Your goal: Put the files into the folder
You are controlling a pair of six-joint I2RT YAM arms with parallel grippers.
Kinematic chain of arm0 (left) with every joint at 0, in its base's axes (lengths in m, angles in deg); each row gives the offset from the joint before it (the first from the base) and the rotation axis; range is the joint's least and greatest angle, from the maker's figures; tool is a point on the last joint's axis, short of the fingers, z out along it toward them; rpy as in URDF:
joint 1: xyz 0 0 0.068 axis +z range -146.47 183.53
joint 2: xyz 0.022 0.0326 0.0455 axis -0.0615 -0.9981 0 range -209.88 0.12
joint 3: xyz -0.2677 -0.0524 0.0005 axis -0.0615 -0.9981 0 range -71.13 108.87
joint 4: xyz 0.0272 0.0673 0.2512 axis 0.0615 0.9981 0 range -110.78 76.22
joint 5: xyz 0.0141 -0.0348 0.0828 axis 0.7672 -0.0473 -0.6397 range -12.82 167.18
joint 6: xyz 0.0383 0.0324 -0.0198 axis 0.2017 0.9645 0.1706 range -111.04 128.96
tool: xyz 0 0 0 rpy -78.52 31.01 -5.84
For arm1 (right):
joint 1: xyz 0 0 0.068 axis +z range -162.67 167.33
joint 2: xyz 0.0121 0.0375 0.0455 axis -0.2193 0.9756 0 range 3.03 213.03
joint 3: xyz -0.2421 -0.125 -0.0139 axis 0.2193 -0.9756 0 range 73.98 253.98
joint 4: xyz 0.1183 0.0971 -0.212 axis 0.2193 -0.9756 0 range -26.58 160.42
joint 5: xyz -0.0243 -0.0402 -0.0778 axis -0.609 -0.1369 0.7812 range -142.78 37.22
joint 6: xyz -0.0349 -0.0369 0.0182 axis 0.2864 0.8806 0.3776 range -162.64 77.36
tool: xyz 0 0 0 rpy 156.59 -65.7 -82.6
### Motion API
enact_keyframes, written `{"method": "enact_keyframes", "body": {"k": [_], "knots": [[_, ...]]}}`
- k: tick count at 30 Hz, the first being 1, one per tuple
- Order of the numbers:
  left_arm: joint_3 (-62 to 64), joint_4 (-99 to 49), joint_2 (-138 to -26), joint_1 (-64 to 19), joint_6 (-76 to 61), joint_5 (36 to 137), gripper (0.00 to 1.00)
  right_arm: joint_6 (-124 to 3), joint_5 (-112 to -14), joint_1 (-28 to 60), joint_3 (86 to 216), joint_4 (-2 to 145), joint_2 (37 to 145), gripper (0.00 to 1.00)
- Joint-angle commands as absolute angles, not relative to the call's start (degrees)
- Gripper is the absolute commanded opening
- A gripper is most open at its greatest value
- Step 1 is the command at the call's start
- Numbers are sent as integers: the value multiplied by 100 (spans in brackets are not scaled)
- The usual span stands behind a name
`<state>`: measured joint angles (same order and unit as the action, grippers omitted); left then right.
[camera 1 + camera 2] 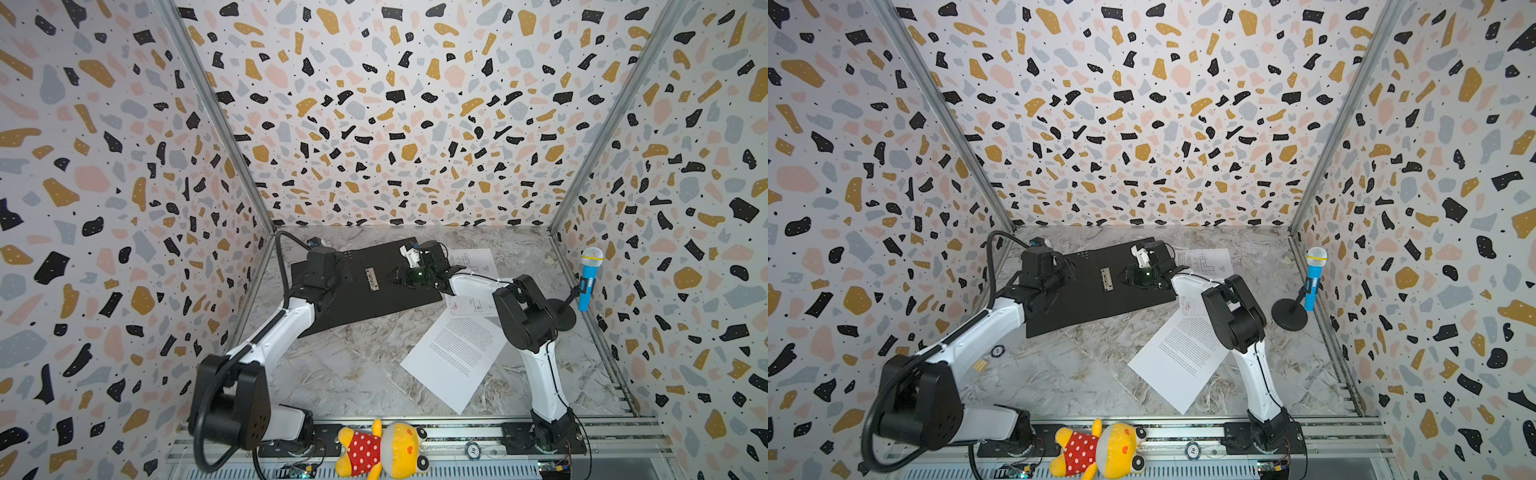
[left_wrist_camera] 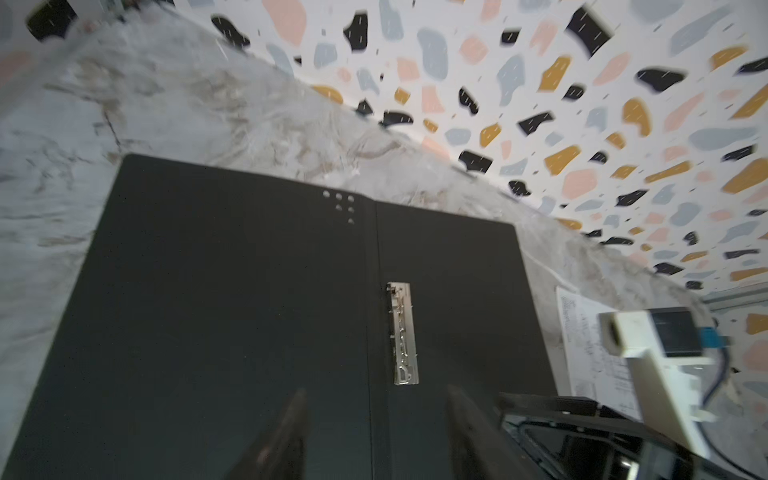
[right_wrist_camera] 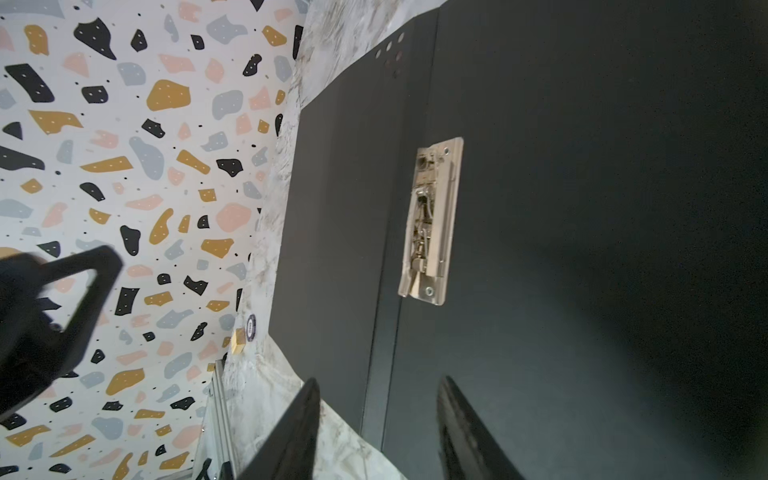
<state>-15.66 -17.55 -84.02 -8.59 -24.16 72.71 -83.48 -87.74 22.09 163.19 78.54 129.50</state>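
The folder lies open on the marble table, black inside up, with its metal clip by the spine. My left gripper hovers over its left half, open and holding nothing. My right gripper hovers over the right half, pointing at the clip, open and empty too. Both files lie right of the folder. The drawing sheet is partly hidden under my right arm. The text sheet lies in front of it.
A blue toy microphone on a black stand is by the right wall. A yellow plush toy and a round chip rest on the front rail. A small wooden block lies near the left wall. Patterned walls close three sides.
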Motion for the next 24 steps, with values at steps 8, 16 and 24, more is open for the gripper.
{"method": "enact_keyframes", "body": {"k": [8, 16, 24], "knots": [[-170, -2317, -10651, -581, -2279, 8156, 22, -7964, -8958, 2305, 16659, 7587, 13364, 41], [515, -2260, -11634, -566, -2202, 8571, 17, -8025, -8987, 2292, 16655, 7613, 13459, 41], [714, -2473, -11991, -587, -2190, 9071, 17, -8166, -8984, 2274, 16473, 7721, 13416, 42]]}}
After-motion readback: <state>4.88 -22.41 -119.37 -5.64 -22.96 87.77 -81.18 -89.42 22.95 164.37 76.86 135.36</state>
